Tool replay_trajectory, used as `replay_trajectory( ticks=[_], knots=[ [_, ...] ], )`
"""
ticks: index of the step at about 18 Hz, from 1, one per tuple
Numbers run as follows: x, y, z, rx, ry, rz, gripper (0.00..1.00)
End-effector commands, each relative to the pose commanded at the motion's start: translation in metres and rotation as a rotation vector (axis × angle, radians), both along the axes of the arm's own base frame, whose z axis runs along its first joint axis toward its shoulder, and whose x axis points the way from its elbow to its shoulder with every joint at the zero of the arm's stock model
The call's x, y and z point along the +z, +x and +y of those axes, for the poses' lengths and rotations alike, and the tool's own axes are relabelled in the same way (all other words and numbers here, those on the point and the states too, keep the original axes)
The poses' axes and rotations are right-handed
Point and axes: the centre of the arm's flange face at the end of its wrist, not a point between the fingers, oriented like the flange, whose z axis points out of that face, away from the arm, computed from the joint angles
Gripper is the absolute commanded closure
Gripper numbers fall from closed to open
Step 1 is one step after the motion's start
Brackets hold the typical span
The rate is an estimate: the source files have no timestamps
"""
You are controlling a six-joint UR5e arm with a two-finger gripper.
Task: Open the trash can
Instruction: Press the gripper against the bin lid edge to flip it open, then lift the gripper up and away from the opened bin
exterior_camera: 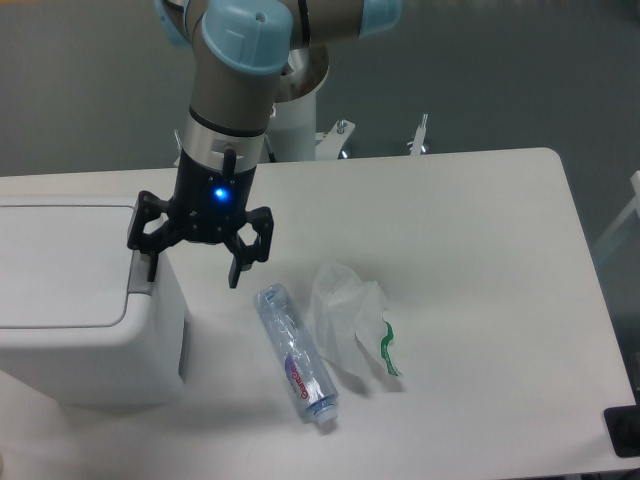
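The trash can (85, 330) is a large white boxy bin at the left edge of the table, its flat lid (60, 265) lying closed. A grey push tab (143, 272) sits at the lid's right end. My gripper (193, 273) hangs open over the bin's right edge. Its left finger (152, 262) points down right at the grey tab; whether it touches the tab I cannot tell. The right finger (236, 272) hangs past the bin's side, above the table. Nothing is held between them.
A clear plastic bottle (297, 352) lies on the table right of the bin. A small white plastic bag (348, 320) with a green strip lies beside the bottle. A dark object (624, 430) sits at the table's lower right corner.
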Motion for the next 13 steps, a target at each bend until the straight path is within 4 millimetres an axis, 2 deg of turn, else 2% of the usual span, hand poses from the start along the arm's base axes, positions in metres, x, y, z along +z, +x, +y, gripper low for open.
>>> replay_trajectory(
  ticks=[6,13],
  knots=[
    [-0.0061,0.0003,-0.0005,-0.001,-0.008,-0.004,0.0],
    [-0.0022,-0.0002,-0.0018,0.005,-0.002,0.003,0.0]
  ],
)
